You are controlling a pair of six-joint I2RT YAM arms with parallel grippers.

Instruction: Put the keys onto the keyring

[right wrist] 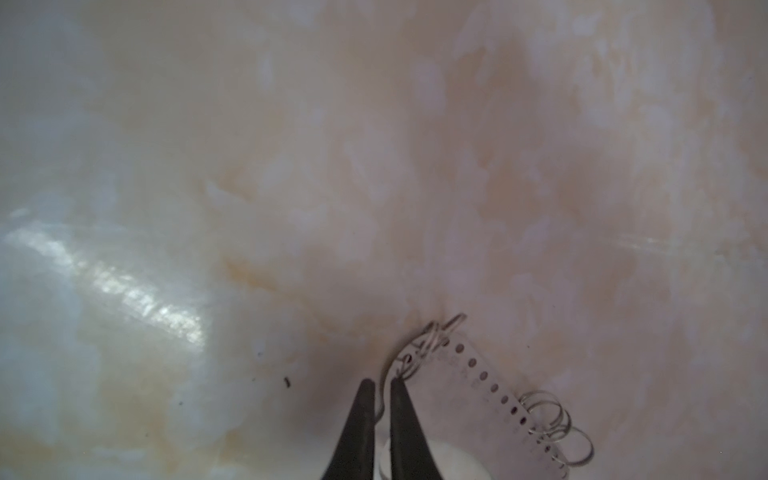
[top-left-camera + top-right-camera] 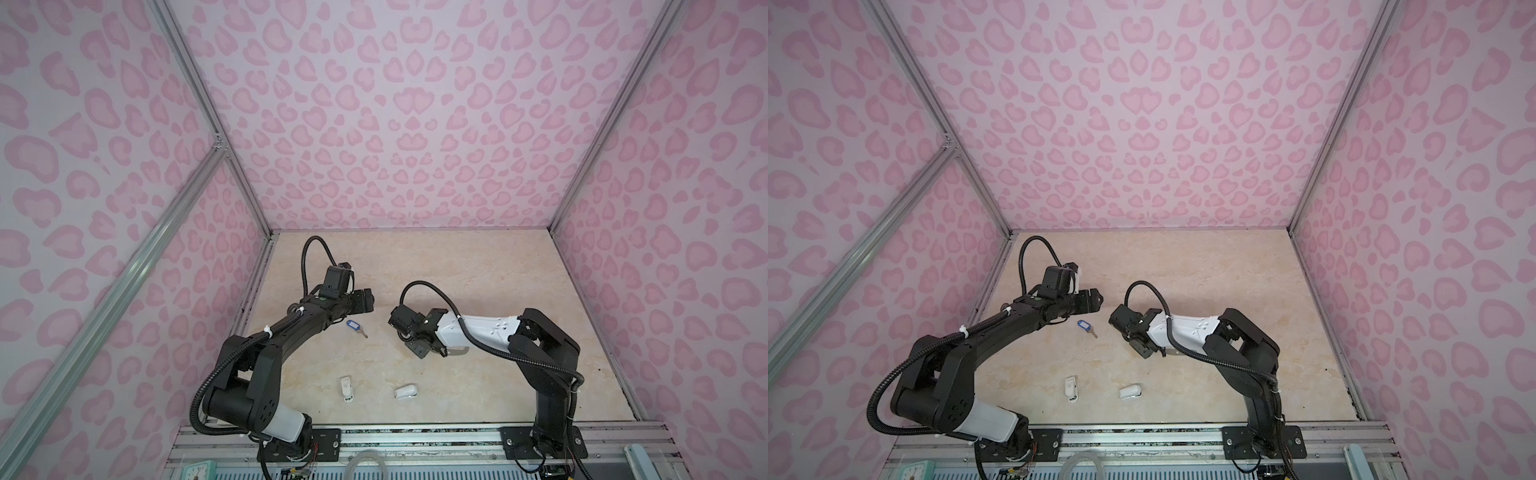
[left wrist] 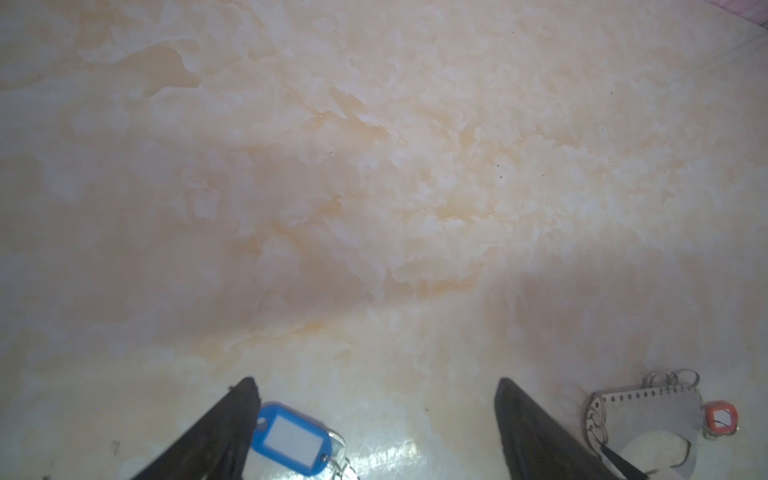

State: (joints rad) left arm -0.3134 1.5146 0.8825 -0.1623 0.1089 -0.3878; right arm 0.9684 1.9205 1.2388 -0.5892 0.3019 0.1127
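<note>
Left gripper (image 3: 376,382) gapes wide, blue key (image 3: 291,438) slanting just inside one finger; right gripper (image 1: 381,384) pinches the keyring (image 3: 648,415) edge.

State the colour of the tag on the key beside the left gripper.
Blue tag, clearest in the left wrist view.

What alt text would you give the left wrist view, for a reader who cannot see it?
The two black fingertips of the left gripper stand wide apart over a beige marbled table. A key with a blue tag lies next to one fingertip; outside the other lies the grey keyring with its wire rings, an orange-red tag beside it.
</note>
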